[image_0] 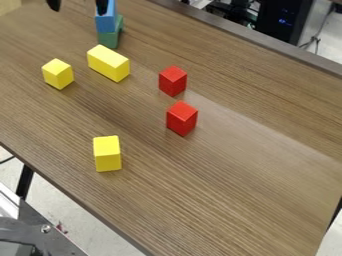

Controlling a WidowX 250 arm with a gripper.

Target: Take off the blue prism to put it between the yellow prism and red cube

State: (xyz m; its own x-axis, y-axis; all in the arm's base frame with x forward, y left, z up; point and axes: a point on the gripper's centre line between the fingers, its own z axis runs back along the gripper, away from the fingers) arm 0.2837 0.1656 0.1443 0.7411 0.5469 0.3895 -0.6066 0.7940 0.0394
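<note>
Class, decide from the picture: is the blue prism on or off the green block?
On. The blue prism rests on top of the green block, whose front face shows directly below it.

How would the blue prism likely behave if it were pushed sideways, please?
The blue prism looks stiff, given its straight edges. Its flat faces suggest sliding rather than rolling. Perched on the green block, it might tip off or drag that block along.
</note>
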